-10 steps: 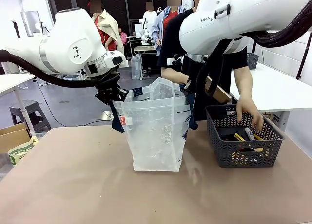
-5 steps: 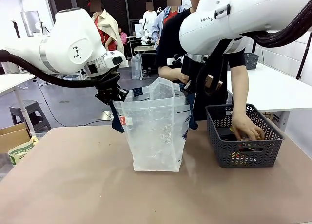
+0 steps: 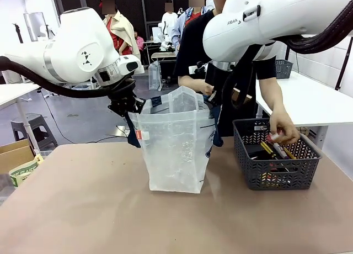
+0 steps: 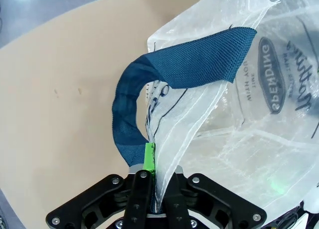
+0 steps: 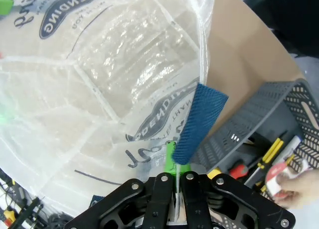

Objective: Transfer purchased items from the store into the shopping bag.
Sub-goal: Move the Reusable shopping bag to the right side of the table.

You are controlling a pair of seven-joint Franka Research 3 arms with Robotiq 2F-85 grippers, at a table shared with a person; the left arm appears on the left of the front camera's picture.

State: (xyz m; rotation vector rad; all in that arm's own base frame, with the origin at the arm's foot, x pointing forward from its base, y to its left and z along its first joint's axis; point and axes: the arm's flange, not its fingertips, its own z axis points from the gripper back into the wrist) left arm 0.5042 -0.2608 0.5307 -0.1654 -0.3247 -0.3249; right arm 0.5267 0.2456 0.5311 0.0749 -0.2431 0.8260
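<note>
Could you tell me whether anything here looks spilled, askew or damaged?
Nothing stands out. The shopping bag stands upright on the table, its rim pinched at opposite sides by the left gripper and the right gripper. The basket sits level beside it, with the person's hand holding a small item above it.

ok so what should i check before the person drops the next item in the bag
1. left gripper clamped on the shopping bag rim: ok
2. right gripper clamped on the opposite rim: ok
3. bag mouth open between the two grips: ok
4. bag base resting on the table: ok
5. person's hand with its small item over the bag mouth: not ok, it is above the basket
</note>
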